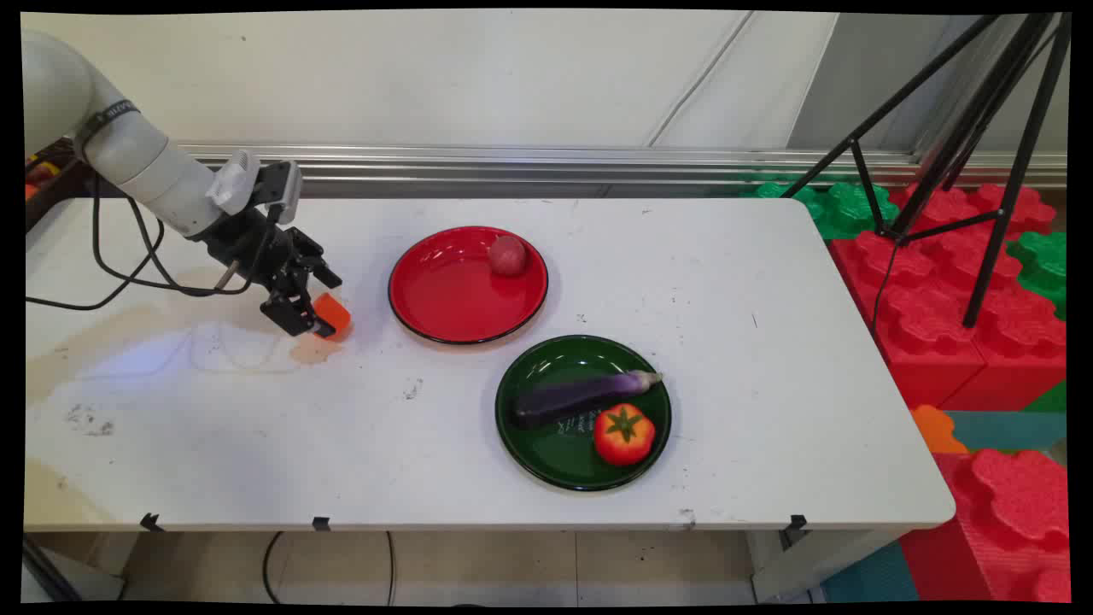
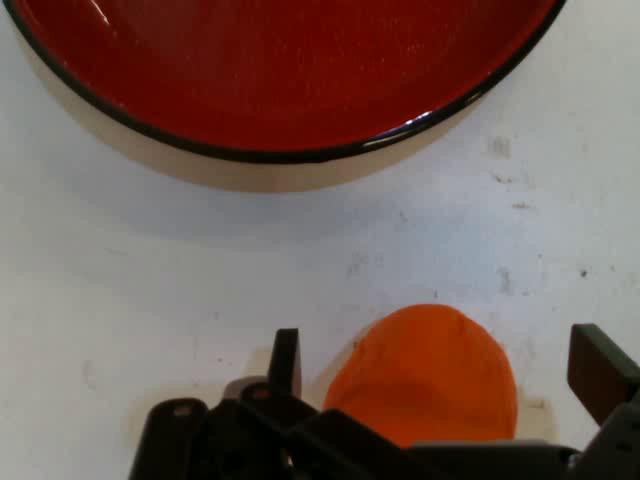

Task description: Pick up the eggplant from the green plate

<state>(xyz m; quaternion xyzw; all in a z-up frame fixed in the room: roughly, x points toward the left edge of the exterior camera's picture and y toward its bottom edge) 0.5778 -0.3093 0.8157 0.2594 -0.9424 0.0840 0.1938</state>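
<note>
My black gripper (image 1: 318, 307) is down at the table on the left, open around a small orange rounded piece (image 1: 333, 313). In the hand view the orange piece (image 2: 425, 375) lies on the table between the two fingertips (image 2: 285, 362), with a gap on each side of it. Just beyond it in that view is the rim of the red plate (image 2: 300, 155). The red plate (image 1: 444, 295) lies to the right of the gripper in the main view and carries a reddish round fruit (image 1: 507, 254) at its far edge.
A green plate (image 1: 546, 444) nearer the table's front holds a purple eggplant (image 1: 581, 395) and a red tomato (image 1: 624, 434). Black cables (image 1: 128, 273) hang from the arm at the left. Beyond the table's right edge stand red and green foam blocks (image 1: 965, 282) and a black tripod (image 1: 982, 162).
</note>
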